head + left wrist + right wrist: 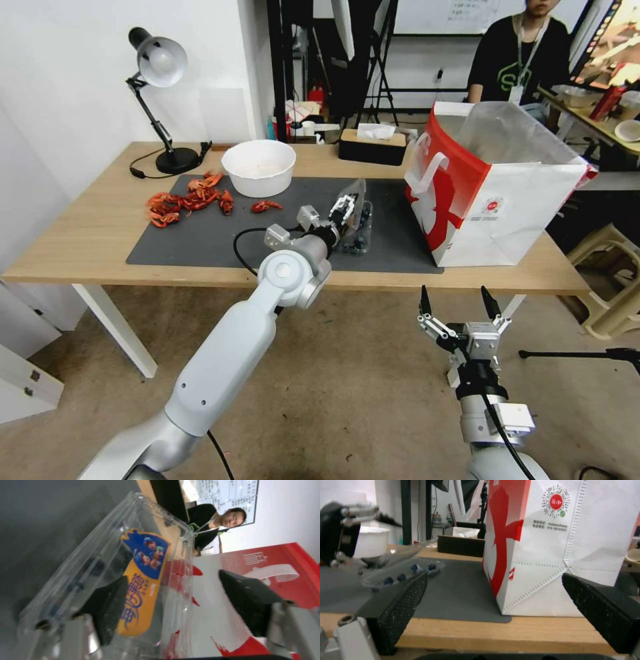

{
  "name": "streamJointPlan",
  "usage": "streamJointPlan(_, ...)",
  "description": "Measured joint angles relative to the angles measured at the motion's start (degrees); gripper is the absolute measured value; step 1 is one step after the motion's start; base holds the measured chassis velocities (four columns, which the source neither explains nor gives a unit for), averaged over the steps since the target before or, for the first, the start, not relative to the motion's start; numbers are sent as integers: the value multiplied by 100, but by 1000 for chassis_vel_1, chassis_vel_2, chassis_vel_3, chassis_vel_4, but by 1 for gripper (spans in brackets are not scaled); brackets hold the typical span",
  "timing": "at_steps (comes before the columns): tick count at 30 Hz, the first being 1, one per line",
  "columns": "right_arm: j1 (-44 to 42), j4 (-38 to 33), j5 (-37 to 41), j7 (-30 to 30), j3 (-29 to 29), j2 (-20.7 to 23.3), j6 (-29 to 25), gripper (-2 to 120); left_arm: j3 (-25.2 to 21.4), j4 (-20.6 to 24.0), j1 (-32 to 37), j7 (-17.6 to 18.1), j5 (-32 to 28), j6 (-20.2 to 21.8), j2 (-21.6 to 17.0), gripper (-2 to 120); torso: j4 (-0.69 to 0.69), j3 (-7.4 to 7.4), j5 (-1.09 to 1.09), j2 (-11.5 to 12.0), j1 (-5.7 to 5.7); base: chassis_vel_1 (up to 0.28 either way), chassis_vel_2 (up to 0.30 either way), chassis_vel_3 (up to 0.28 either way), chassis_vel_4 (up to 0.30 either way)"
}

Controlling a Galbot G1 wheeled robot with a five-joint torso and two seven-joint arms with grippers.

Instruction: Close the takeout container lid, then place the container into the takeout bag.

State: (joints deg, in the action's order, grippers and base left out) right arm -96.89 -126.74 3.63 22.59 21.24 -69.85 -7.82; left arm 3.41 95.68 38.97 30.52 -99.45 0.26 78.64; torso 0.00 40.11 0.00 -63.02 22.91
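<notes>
Head view: left hand (346, 208) at raised lid (355, 197), bag (495, 190) apart.

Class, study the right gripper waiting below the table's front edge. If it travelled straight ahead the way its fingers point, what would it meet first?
Probably the takeout bag. The open right gripper points across the table's front edge at the bag's near corner, though depth is hard to judge.
</notes>
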Motion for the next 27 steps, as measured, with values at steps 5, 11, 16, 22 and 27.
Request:
streamJointPlan(5, 323, -90, 556, 7, 40, 141, 269, 100, 119, -2, 16, 42, 99, 6, -35, 51, 1, 0, 1, 0, 0, 0, 0, 0, 0)
streamJointPlan(11, 739, -224, 1716, 104, 160, 382, 827, 100, 385, -148, -53, 25, 384, 23, -76, 26, -1, 0, 0, 0, 0, 0, 0, 0, 0)
streamJointPlan(16, 1086, -237, 2650, 226, 169, 560, 1235, 100, 497, -182, -62, 25, 613, 34, -102, 7, 0, 0, 0, 0, 0, 0, 0, 0, 0)
streamJointPlan(22, 1574, -189, 3728, 404, 156, 780, 1635, 100, 610, -215, -80, 22, 775, 51, -140, 0, 0, 0, 1, 0, 0, 0, 0, 0, 0)
streamJointPlan(27, 2305, 79, 5038, 635, 11, 1030, 1968, 100, 698, -259, -115, 17, 886, 77, -146, 0, 0, 0, 1, 0, 1, 0, 0, 0, 0)
